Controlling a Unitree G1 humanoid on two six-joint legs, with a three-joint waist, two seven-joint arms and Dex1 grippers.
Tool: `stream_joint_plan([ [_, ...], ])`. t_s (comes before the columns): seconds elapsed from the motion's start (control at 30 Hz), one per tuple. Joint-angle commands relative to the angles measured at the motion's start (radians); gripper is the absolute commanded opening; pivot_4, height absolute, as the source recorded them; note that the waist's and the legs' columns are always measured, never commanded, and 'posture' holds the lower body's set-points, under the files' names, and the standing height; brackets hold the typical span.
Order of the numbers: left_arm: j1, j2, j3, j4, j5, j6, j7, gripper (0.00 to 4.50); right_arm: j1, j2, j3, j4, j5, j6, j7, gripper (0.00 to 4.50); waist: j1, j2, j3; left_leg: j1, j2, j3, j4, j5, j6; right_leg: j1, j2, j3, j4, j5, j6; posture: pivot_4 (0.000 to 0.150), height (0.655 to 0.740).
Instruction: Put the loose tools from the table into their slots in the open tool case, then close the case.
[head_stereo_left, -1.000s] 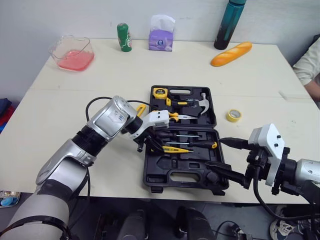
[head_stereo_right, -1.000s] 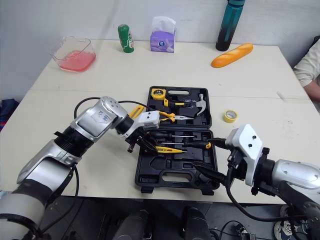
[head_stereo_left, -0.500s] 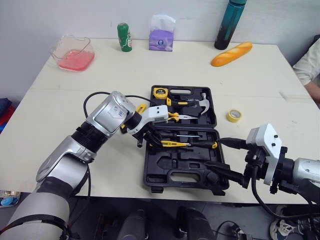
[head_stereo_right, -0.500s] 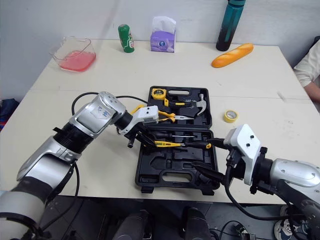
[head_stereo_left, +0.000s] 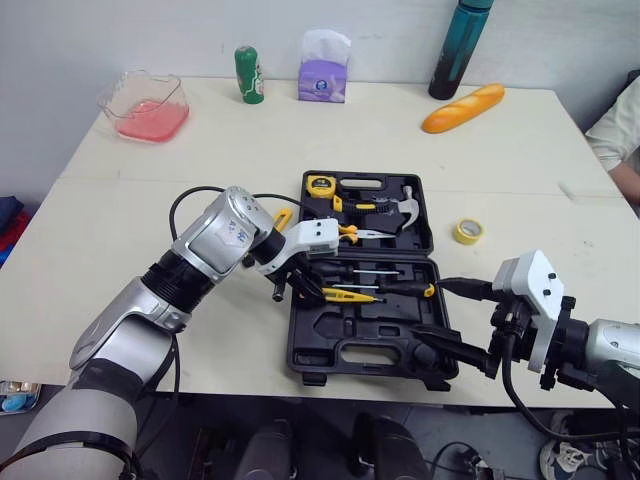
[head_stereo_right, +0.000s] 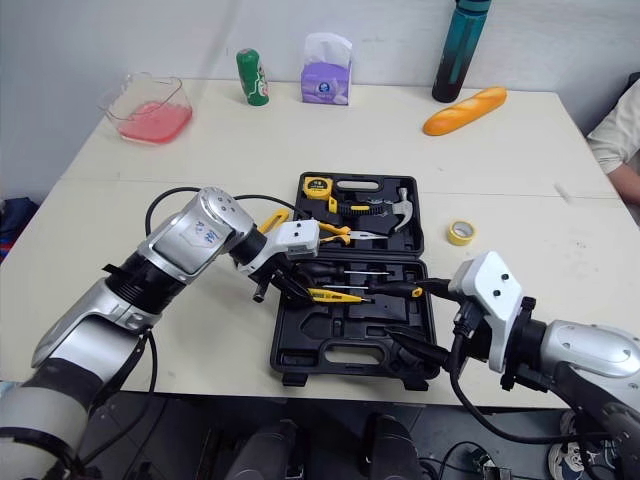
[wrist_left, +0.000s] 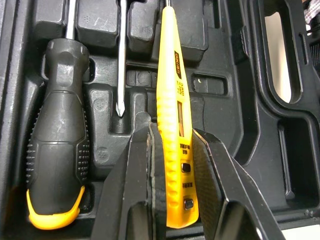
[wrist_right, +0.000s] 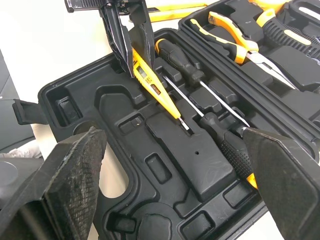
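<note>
- One yellow tester pen is pinched at its handle end by the left gripper, over the near half of the open tool case.
- Long axis runs across the case, tip pointing to the robot's right, alongside the black screwdrivers just beside it.
- Right gripper is spread wide at the case's near right corner, holding nothing.
- Pliers, hammer and tape measure sit in the far half.
- Tape roll lies on the cream surface; bread and bottle are at the far edge.
</note>
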Motion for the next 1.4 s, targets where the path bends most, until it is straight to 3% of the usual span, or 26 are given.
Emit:
stream_joint_plan([
  [0.03,0.019,0.000,-0.014,-0.017,0.016,0.010,-0.003,0.49,0.000,-0.009,-0.017,-0.008,-0.004,-0.021,0.005,4.50,0.000,0.000,0.000,0.000,0.000,0.000,0.000,0.000,0.000,0.000,0.000,0.000,0.000,0.000,0.000,0.150,0.7400],
  [0.1,0.017,-0.004,-0.010,-0.014,0.012,0.018,-0.001,0.49,0.002,-0.008,-0.019,-0.010,-0.003,-0.021,0.004,4.50,0.000,0.000,0.000,0.000,0.000,0.000,0.000,0.000,0.000,0.000,0.000,0.000,0.000,0.000,0.000,0.150,0.7400],
  [0.37,0.003,0.034,0.120,-0.045,-0.103,0.055,-0.063,4.14,0.022,-0.003,-0.028,-0.025,0.004,-0.017,-0.002,4.50,-0.001,0.000,0.000,0.000,0.000,0.000,0.000,0.000,0.000,0.000,0.000,0.000,0.000,0.000,0.000,0.150,0.7400],
  [0.53,0.092,-0.010,0.299,0.027,-0.172,-0.223,-0.025,4.14,0.029,-0.002,-0.031,-0.027,0.007,-0.021,-0.005,4.50,-0.003,0.000,0.000,0.000,0.000,0.000,0.000,0.000,0.000,0.000,0.000,0.000,0.000,0.000,0.000,0.150,0.7400],
  [0.67,0.210,-0.068,0.386,0.063,-0.221,-0.515,-0.076,2.92,0.019,0.001,-0.012,-0.021,-0.004,-0.030,-0.005,4.50,-0.002,0.000,0.000,0.000,0.000,0.000,0.001,0.000,0.000,0.000,-0.001,0.000,0.000,0.000,0.000,0.150,0.7400],
  [0.73,0.237,-0.079,0.384,0.081,-0.211,-0.579,-0.088,1.98,0.012,-0.001,-0.008,-0.017,-0.003,-0.031,-0.004,4.50,-0.002,0.000,0.000,0.000,0.000,0.000,0.001,0.000,0.000,0.000,-0.001,-0.001,0.000,0.000,0.000,0.150,0.7400],
  [0.87,0.258,-0.147,0.365,0.155,-0.151,-0.648,0.019,0.20,0.006,-0.003,0.004,-0.009,-0.006,-0.039,0.004,4.50,0.008,0.000,0.000,0.000,-0.001,0.000,0.002,0.000,0.000,0.000,-0.001,-0.001,0.001,0.001,0.001,0.150,0.7400],
  [0.9,0.266,-0.154,0.356,0.164,-0.135,-0.666,0.032,0.03,0.005,-0.005,0.010,-0.008,-0.012,-0.042,0.004,4.50,0.010,0.000,0.000,0.000,-0.001,0.000,0.002,0.000,0.001,0.001,-0.001,-0.001,0.000,0.001,0.001,0.150,0.7400],
  [1.4,0.275,-0.185,0.292,0.265,-0.002,-0.817,0.084,0.03,0.009,0.002,0.017,-0.006,-0.030,-0.041,0.004,4.50,0.018,0.000,0.000,0.001,-0.001,0.002,0.002,-0.001,0.002,0.001,-0.001,-0.002,0.000,0.001,0.002,0.150,0.7400],
])
